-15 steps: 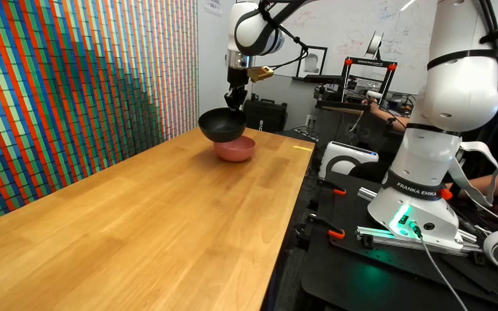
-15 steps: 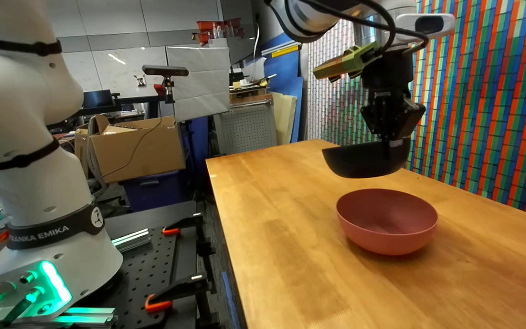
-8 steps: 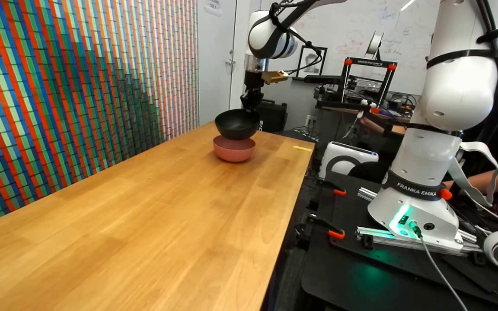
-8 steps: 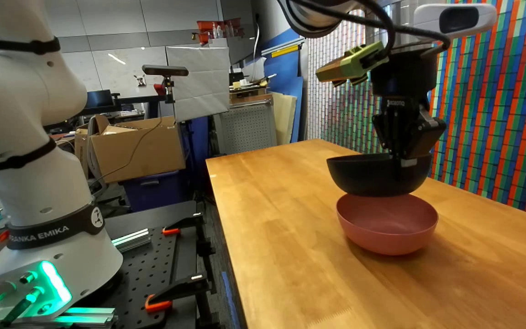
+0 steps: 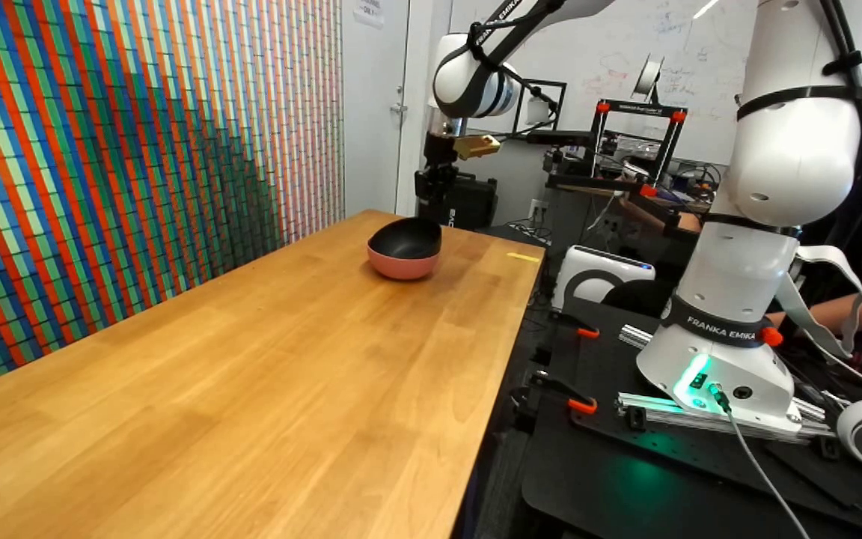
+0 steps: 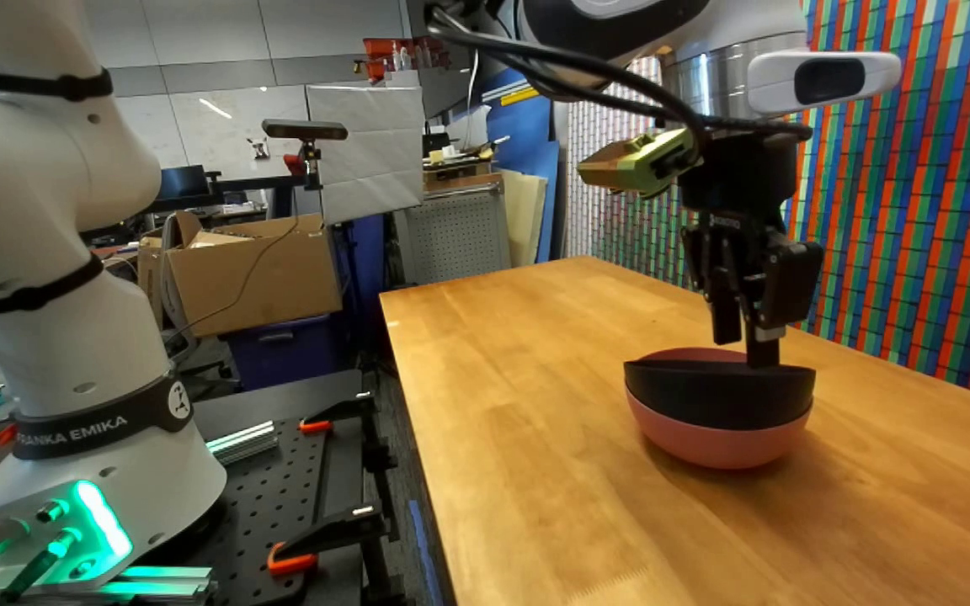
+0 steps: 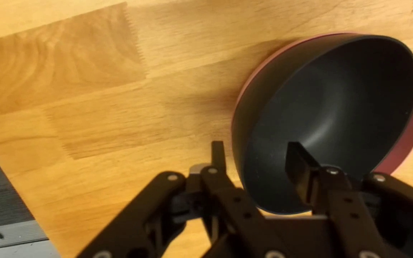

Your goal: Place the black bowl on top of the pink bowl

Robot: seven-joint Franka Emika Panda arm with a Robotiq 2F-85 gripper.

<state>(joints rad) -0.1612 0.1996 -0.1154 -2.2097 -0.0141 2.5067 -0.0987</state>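
Lowered since half a second ago, the black bowl (image 5: 406, 238) has gone from being held over the pink bowl (image 6: 721, 442) to resting inside it, and the jaws have let go. The pair stands on a wooden bench (image 5: 311, 374), toward its far edge in an exterior view, about midway between the long edges; a yellow strip (image 5: 523, 257) lies near the far corner on the side of the robot base (image 5: 723, 353). In the wrist view, the gripper (image 7: 255, 154) is spread astride the black bowl's rim: one finger (image 7: 218, 157) hangs outside the wall, apart from it, and the other finger (image 7: 296, 168) is over the hollow. Whether the inner one touches the bowl cannot be told. So the next move probably turns on that rim lying between the two: straight up looks the free way out, while a sideways pull could hook the wall and drag the stack. Round as both bowls are, no long axis matters. The black bowl sits at a slant, its rim higher toward the bench's far edge, with pink inner wall showing on the lower side. Within the black bowl, only a streak of sheen shows.
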